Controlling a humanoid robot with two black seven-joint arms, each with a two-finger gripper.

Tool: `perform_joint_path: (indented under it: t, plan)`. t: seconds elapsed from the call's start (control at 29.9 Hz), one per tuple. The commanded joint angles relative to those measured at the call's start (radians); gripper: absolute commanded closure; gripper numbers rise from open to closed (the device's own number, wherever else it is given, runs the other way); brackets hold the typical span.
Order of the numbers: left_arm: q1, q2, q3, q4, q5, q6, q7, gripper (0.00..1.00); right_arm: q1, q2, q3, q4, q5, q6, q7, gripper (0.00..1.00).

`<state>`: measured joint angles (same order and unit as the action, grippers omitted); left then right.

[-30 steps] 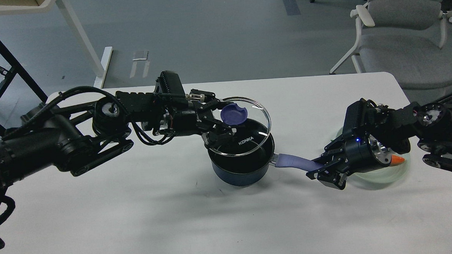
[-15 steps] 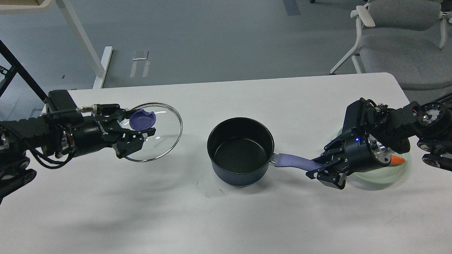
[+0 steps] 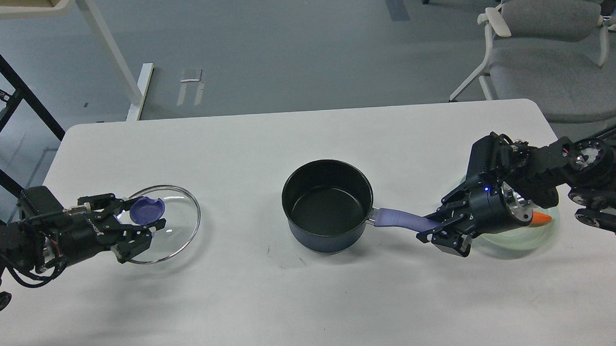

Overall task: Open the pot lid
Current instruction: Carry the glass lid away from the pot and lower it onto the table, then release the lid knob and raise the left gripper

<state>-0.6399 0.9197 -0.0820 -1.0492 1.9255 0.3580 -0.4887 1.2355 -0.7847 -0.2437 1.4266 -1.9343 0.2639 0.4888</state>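
Observation:
A dark blue pot (image 3: pixel 328 206) stands open and empty at the middle of the white table (image 3: pixel 313 297). Its purple handle (image 3: pixel 401 221) points right. My right gripper (image 3: pixel 439 230) is shut on the end of that handle. A round glass lid (image 3: pixel 172 225) with a purple knob (image 3: pixel 147 210) is at the table's left side, low over or on the surface; I cannot tell which. My left gripper (image 3: pixel 136 227) is shut on the lid's knob, with fingers above and below it.
A pale green plate (image 3: pixel 524 239) with an orange carrot tip (image 3: pixel 543 218) lies behind my right gripper at the table's right edge. A grey office chair (image 3: pixel 547 48) stands beyond the far right corner. A white desk leg (image 3: pixel 110 51) stands at the far left.
My left gripper has carried the lid off the pot, leftward and toward the near left of the table, lowering it. The pot and my right gripper have stayed put.

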Motion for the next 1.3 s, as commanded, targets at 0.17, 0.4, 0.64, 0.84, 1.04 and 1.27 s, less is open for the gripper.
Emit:
perform_joint_path:
  t: [0.17,0.4,0.64,0.84,1.04,1.27]
  plan:
    - [0.011,-0.035,0.001,0.074,0.003,0.007,0.0,0.55,0.001,-0.001,0.0,0.0,0.0,0.0,0.0,0.73]
    - [0.013,-0.064,0.01,0.115,0.004,0.007,0.0,0.44,0.001,-0.001,0.0,0.0,0.0,0.0,0.0,0.73]
    - [0.013,-0.076,0.024,0.121,0.003,0.018,0.0,0.31,0.001,0.001,0.0,0.0,0.0,0.0,0.0,0.73]
    - [0.011,-0.076,0.024,0.127,-0.002,0.018,0.0,0.12,0.002,0.001,0.0,0.0,0.002,0.0,0.0,0.72]
    - [-0.018,-0.073,0.019,0.104,-0.049,0.012,0.0,0.01,0.004,-0.001,0.0,0.0,0.002,0.0,0.0,0.72]
    - [-0.142,-0.016,0.019,-0.008,-0.359,-0.135,0.0,0.01,0.004,-0.001,0.0,0.0,0.003,0.0,0.0,0.46]
